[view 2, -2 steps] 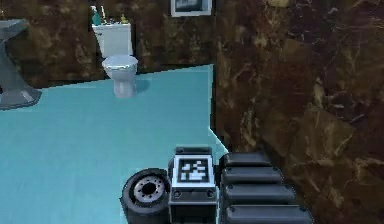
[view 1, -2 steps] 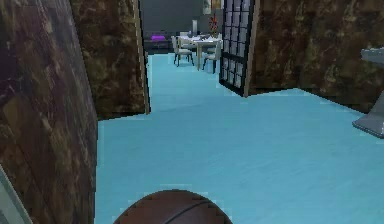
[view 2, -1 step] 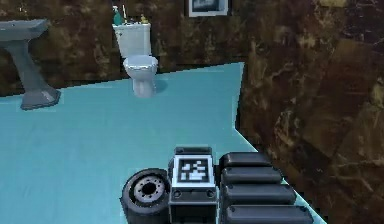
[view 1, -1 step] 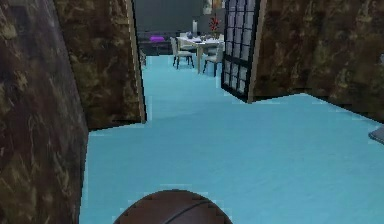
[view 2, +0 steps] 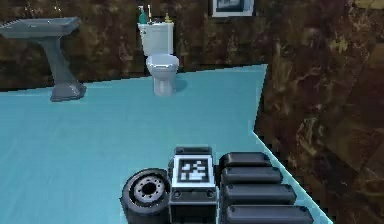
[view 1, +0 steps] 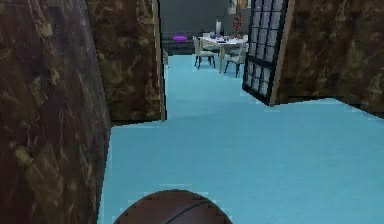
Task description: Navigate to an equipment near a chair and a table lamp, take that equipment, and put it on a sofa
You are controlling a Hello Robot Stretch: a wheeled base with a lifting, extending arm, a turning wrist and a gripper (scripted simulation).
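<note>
A brown ball (view 1: 170,208) with dark seams is showing at the bottom edge of the forward view, just left of the middle, with its lower part cut off by the edge, so whether it is resting on the floor cannot be told. Past it a blue-green floor (view 1: 250,140) is running between brown marbled walls (view 1: 45,110) toward an opening. Beyond the opening a white table (view 1: 222,42) is standing with pale chairs (view 1: 205,55) around it. A dark door with glass panes (view 1: 265,45) is standing at the opening's right side, and a small purple thing (view 1: 180,39) is lying far back on the left. In the arm side view the arm (view 2: 250,190) is lying low at the bottom edge as a stack of dark segments. A white square with black marks (view 2: 193,168) is sitting just left of it, and a dark round body is showing left of that. The gripper cannot be made out, so whether it is holding anything and how its jaws are standing cannot be told. Farther out a grey sink (view 2: 45,30) on a pedestal is standing at the left. A white toilet (view 2: 162,65) is standing against the wall with small bottles (view 2: 152,15) on its tank. A framed picture (view 2: 232,6) is hanging above and to the right.
</note>
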